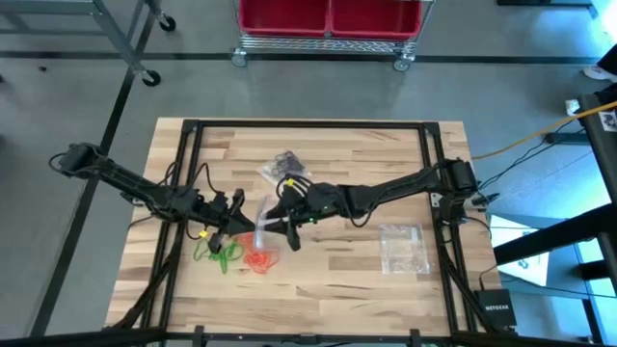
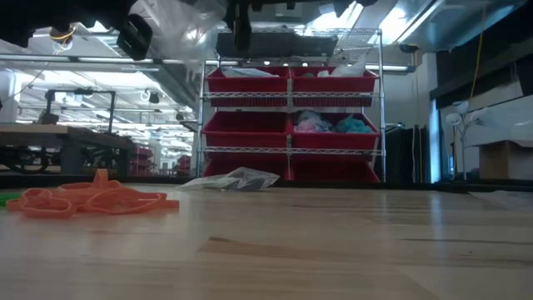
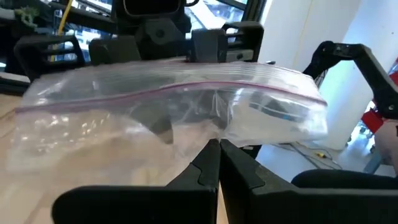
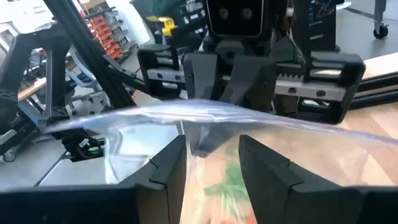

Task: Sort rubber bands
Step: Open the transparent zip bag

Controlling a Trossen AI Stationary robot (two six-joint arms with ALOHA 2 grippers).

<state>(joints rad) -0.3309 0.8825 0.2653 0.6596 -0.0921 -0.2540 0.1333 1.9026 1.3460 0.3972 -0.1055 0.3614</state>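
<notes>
A clear zip bag [image 3: 155, 118] hangs in the air above the table's middle, between my two grippers. My left gripper [image 3: 219, 163] comes from the left and is shut on it. My right gripper [image 4: 211, 162] faces it from the right with its fingers apart and the bag's film [image 4: 193, 140] running in between them. Below, on the wooden table [image 1: 328, 280], a heap of green rubber bands [image 1: 218, 253] lies beside a heap of orange-red ones [image 1: 258, 256], with both heaps near the front left. Black bands lie in another clear bag [image 1: 284, 164] farther back. My left gripper pinches the bag's wall [image 3: 214, 135] between its two shut fingers, a little below the pink zip strip [image 3: 124, 96]. The fingers come level from the table's left. The bag is lifted clear of the table and spreads crosswise in front of the fingers. My right gripper has the bag's film between its spread fingers; whether they touch it I cannot tell.
A further clear bag [image 1: 403, 246] lies flat at the table's right. Black frame rails [image 1: 193, 193] run along the table's left and right sides. Beyond the far edge stands a wire shelf with red bins [image 2: 287, 125].
</notes>
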